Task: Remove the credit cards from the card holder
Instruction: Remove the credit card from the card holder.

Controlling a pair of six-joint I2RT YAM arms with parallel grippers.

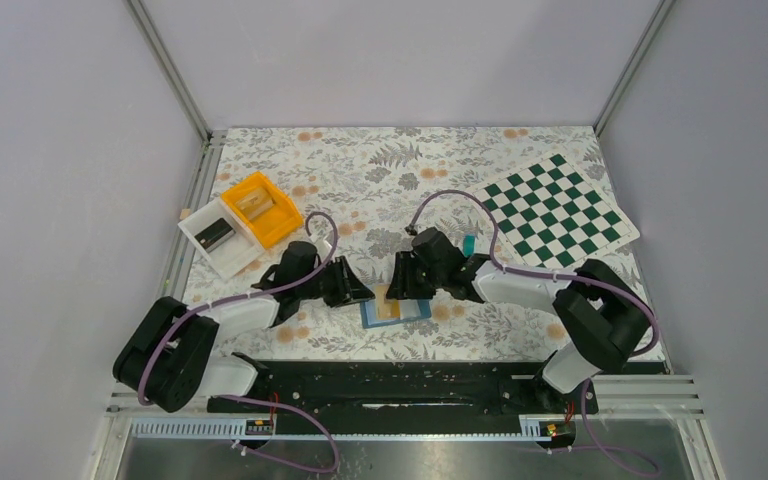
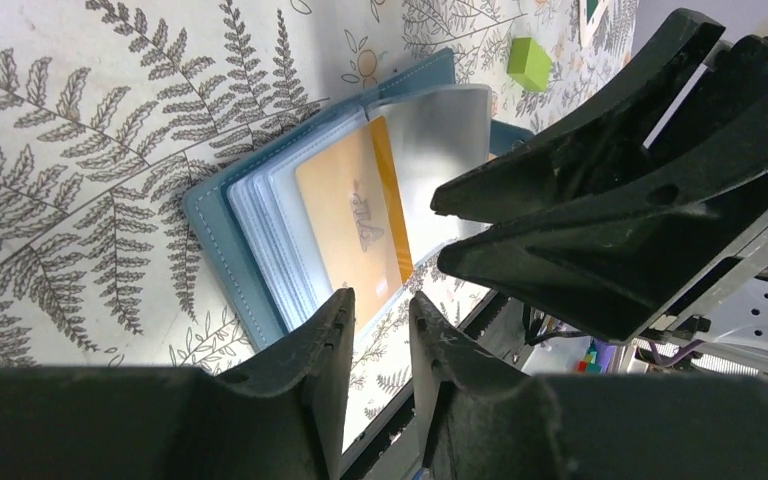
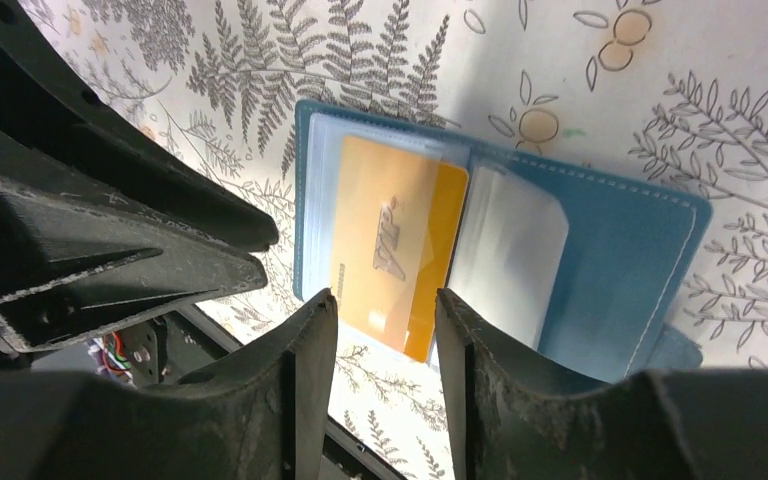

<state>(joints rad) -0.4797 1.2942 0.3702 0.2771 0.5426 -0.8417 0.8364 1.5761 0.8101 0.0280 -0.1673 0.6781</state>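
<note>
The blue-teal card holder (image 1: 416, 312) lies open on the fern-patterned table between my two grippers. It also shows in the left wrist view (image 2: 215, 225) and the right wrist view (image 3: 620, 240). An orange-tan credit card (image 2: 350, 215) (image 3: 385, 240) sits in a clear sleeve on one half and sticks out past the holder's near edge. My left gripper (image 1: 365, 293) (image 2: 380, 300) is slightly open and empty, just short of that card's end. My right gripper (image 1: 405, 288) (image 3: 385, 295) is open and empty, its jaws standing either side of the card's end without touching it. A small lime-green piece (image 2: 530, 62) lies beyond the holder.
An orange bin (image 1: 260, 208) and a white bin (image 1: 218, 235) stand at the back left. A green-and-white chequered mat (image 1: 558, 208) lies at the back right. A small teal item (image 1: 470, 243) lies beside the right arm. The black base rail (image 1: 410, 385) runs along the near edge.
</note>
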